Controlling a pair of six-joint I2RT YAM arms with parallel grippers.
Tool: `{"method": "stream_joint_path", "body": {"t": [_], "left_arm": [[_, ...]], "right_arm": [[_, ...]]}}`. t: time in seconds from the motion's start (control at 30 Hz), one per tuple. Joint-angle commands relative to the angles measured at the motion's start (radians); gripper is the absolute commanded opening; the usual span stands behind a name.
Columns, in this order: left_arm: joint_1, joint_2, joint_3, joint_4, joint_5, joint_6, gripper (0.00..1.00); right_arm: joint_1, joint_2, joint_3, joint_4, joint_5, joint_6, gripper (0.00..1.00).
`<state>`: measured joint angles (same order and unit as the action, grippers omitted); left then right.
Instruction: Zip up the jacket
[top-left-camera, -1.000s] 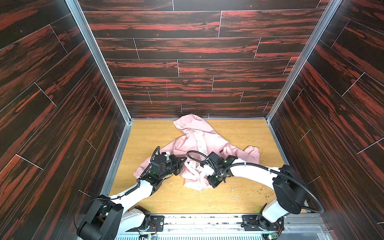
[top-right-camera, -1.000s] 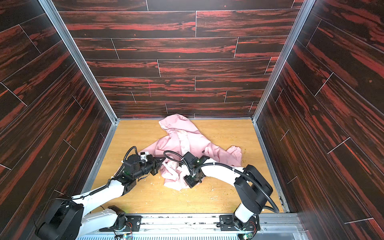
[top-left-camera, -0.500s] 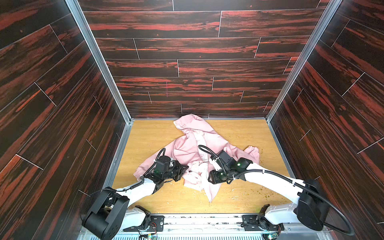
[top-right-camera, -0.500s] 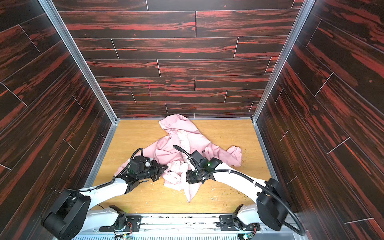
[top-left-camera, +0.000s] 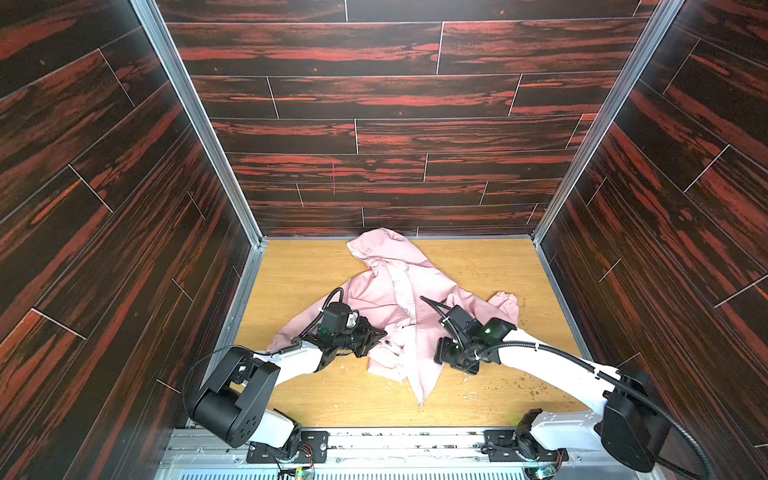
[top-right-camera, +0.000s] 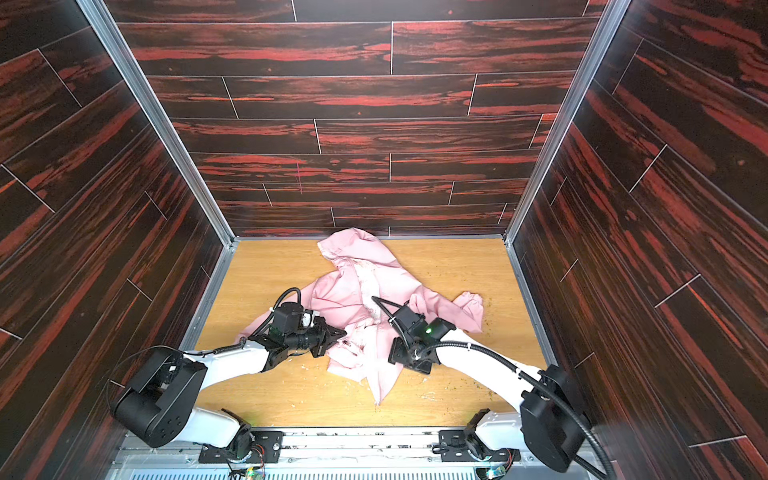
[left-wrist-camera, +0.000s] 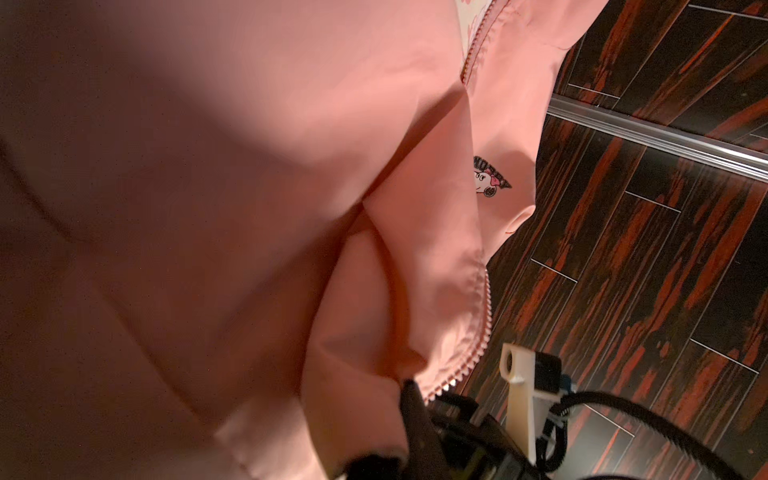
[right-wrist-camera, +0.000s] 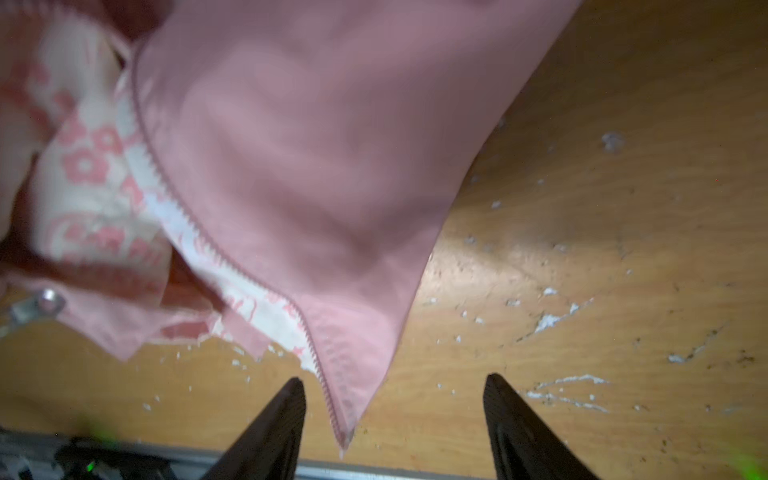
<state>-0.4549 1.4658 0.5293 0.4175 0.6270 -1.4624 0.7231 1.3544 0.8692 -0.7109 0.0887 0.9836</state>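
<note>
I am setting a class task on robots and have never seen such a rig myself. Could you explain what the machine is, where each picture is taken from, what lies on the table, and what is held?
These are two small robot arms, white with black joints, each ending in a two-fingered gripper. Two pictures look down on the whole scene from a pair of cameras set side by side. The other two come from a camera on each arm's wrist, so they are close-ups.

On the wooden table, boxed in by dark walls, lies a crumpled pink jacket with its zipper open. The left gripper is shut, pinching the jacket's edge by the zipper teeth. The right gripper is open: its fingers stand apart with a pointed corner of the jacket between them, not gripped.
</note>
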Motion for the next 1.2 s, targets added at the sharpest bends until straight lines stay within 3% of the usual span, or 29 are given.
{"method": "stream_joint_path", "body": {"t": [0.0,0.27,0.33,0.43,0.57,0.77,0.9,1.0,1.17], "left_arm": [[-0.005,-0.015,0.026,0.011,0.027,0.014,0.0],[-0.004,-0.093,0.008,-0.043,-0.004,0.019,0.0],[-0.005,-0.112,0.003,-0.054,-0.014,0.016,0.0],[-0.004,-0.133,-0.005,-0.065,-0.038,0.008,0.0],[-0.004,-0.126,0.008,-0.075,-0.059,0.01,0.0],[-0.057,-0.066,0.085,-0.125,-0.087,0.064,0.0],[-0.104,0.004,0.129,-0.113,-0.119,0.066,0.0],[-0.12,0.053,0.147,-0.097,-0.142,0.063,0.0],[-0.104,0.051,0.142,-0.246,-0.22,0.106,0.0]], "right_arm": [[-0.086,0.055,-0.036,0.117,-0.012,-0.012,0.71],[-0.234,0.239,-0.049,0.366,-0.1,-0.105,0.71],[-0.258,0.27,-0.049,0.458,-0.158,-0.131,0.65],[-0.287,0.284,-0.013,0.511,-0.202,-0.169,0.47],[-0.351,0.257,0.116,0.392,-0.215,-0.272,0.0],[-0.493,0.224,0.478,-0.003,-0.157,-0.46,0.0],[-0.488,0.359,0.831,-0.301,-0.134,-0.538,0.0],[-0.415,0.475,0.974,-0.408,-0.234,-0.513,0.0],[-0.193,0.612,0.999,-0.394,-0.344,-0.452,0.0]]}}
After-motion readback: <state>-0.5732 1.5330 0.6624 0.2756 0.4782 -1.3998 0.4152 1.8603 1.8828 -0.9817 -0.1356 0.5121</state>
